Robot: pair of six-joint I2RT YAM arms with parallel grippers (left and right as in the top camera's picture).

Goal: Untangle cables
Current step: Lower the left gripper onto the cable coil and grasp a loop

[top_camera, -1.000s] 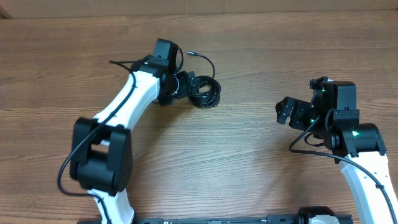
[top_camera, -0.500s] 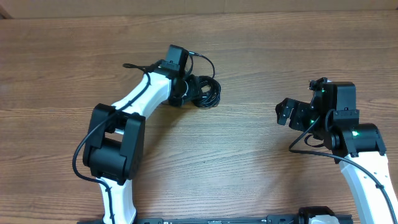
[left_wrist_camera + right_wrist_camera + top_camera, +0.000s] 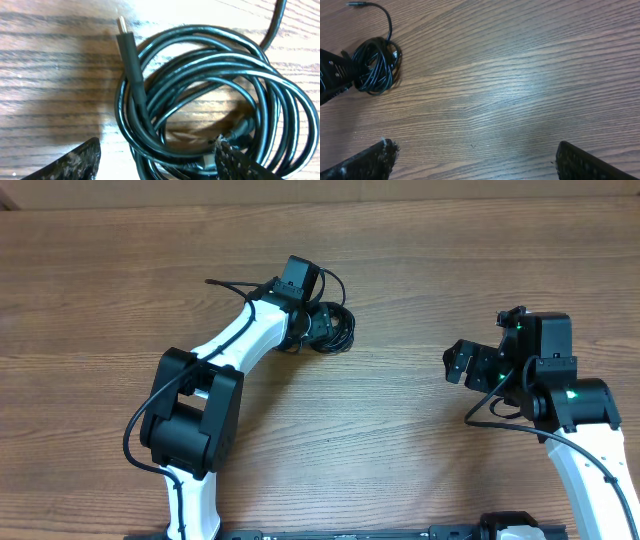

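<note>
We see the cables (image 3: pixel 338 328) lying as one tight coil on the desk (image 3: pixel 420 440), in the upper middle of the overhead frame. The left arm (image 3: pixel 235 345) runs up from the lower left of that frame, and the left claw (image 3: pixel 322 326) sits right at the coil's left side.

In the left wrist view the coil fills most of the frame, with many glossy black loops wound over one another. One straight plug (image 3: pixel 121 23) with a small silver tip points toward the upper left and lies across the loops' left edge. Another strand leaves the coil at the upper right corner. The left claw is spread. Its two fingers (image 3: pixel 75 162) show at the bottom left and bottom right, well apart, with the coil's lower loops between them. The finger at the bottom right overlaps the loops; we cannot tell whether the other one touches them.

The right claw (image 3: pixel 458 361) hangs at the right of the overhead frame, well apart from the coil. Its wrist view shows it spread too, with dark tips in the two bottom corners and only bare wood between them. There the coil lies in the upper left, and a loose end (image 3: pixel 386 17) curves up from it to a tip at the top edge.
</note>
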